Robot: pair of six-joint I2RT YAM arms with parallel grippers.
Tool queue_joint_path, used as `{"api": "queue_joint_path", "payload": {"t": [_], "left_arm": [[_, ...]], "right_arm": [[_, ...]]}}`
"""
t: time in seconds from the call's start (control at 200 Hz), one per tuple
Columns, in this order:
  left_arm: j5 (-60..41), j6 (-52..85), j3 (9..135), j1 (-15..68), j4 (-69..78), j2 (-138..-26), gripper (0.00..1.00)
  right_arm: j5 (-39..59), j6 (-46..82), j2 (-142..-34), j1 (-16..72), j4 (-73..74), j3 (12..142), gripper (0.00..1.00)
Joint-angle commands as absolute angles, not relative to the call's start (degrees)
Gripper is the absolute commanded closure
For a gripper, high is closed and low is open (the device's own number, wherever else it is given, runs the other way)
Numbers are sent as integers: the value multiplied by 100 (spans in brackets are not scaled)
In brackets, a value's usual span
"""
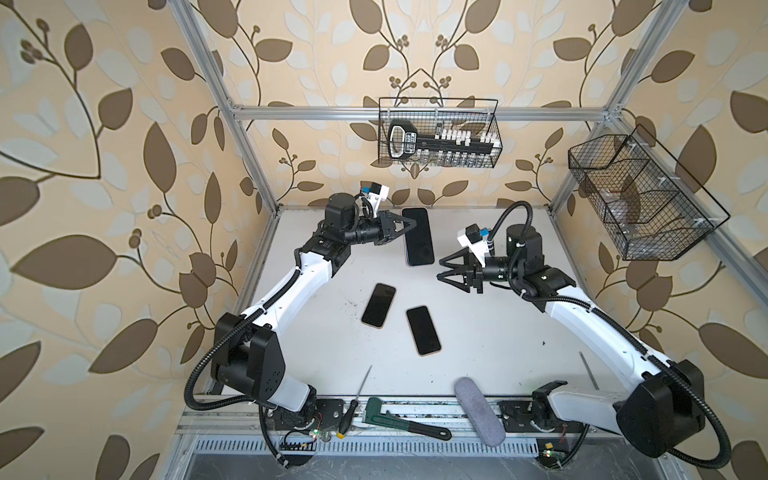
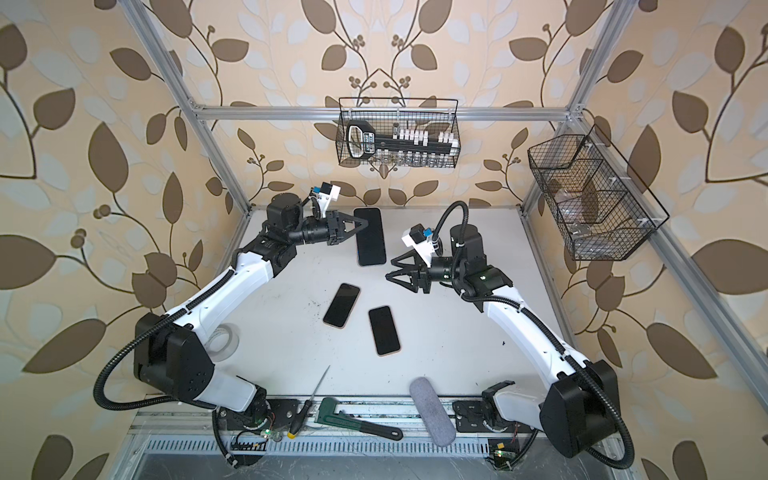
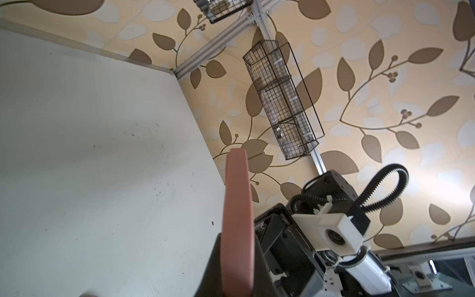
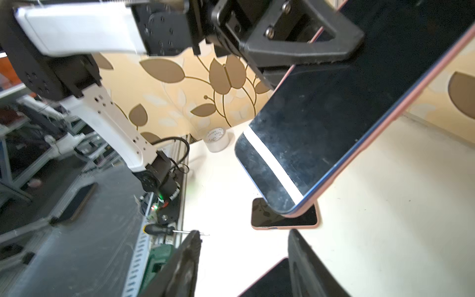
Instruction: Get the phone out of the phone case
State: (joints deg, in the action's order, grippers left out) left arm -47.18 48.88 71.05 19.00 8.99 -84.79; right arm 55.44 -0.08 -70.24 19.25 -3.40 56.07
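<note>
Pink case (image 3: 236, 218) wrapped around a black-screened phone (image 1: 419, 239), the pair held up off the white bench (image 1: 498, 332) toward its far edge. Left fingers (image 1: 411, 225) pinched shut on the long left edge of the cased phone, close to its far end; same grip in both top views (image 2: 365, 225). Seen from the right wrist, a blue phone edge sits inside the pink rim along the side, so the phone (image 4: 321, 115) is seated in the case. A white reflected stripe crosses the screen near the free end.

Right fingers (image 1: 444, 262) spread apart, holding nothing, tips pointing toward the near right corner of the cased phone, near it but not touching. Right wrist view shows both dark fingers (image 4: 187, 257) with clear space between them.

Flat on the bench, screens up, well apart from both arms: a second phone (image 1: 378, 305) and a third phone (image 1: 423, 330), close to each other mid-bench.

Near front edge: screwdriver (image 1: 353, 409), green wrench (image 1: 401, 419), grey pouch (image 1: 478, 411). Roll of clear tape (image 2: 224, 338) beside the left arm's base. Two wire baskets on the walls, one at the back (image 1: 438, 133), one on the right (image 1: 640, 199).
</note>
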Motion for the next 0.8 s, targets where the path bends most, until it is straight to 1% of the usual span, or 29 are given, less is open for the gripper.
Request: {"api": "queue_joint_path", "payload": {"t": [0.0,0.175,0.28,0.36,0.42,0.44,0.599,0.794], "left_arm": [[-3909,5746,6787,1802,1867,-7948,100],[-2963,6311,6120,1767,2074,-7562,100],[-2440,6620,5687,1758,2294,-7237,100],[-2127,6725,5439,1757,2338,-6976,100],[-1915,6850,5260,1751,2373,-6803,100],[-1860,6895,5190,1754,2408,-6752,100],[-1553,7453,4597,1758,3053,-6472,100],[-1526,7930,4218,1767,3751,-6475,100]], "right_arm": [[5566,1005,-6869,1795,385,5357,38],[5118,2242,-6632,1679,976,4982,27],[4882,2946,-6507,1642,1500,4668,17],[4615,3184,-6439,1637,1510,4550,7],[4443,3349,-6426,1644,1518,4461,4],[4389,3410,-6427,1648,1520,4436,0],[4214,4059,-6512,1679,1967,4186,0],[3697,4590,-6520,1864,2458,3840,0]]}}
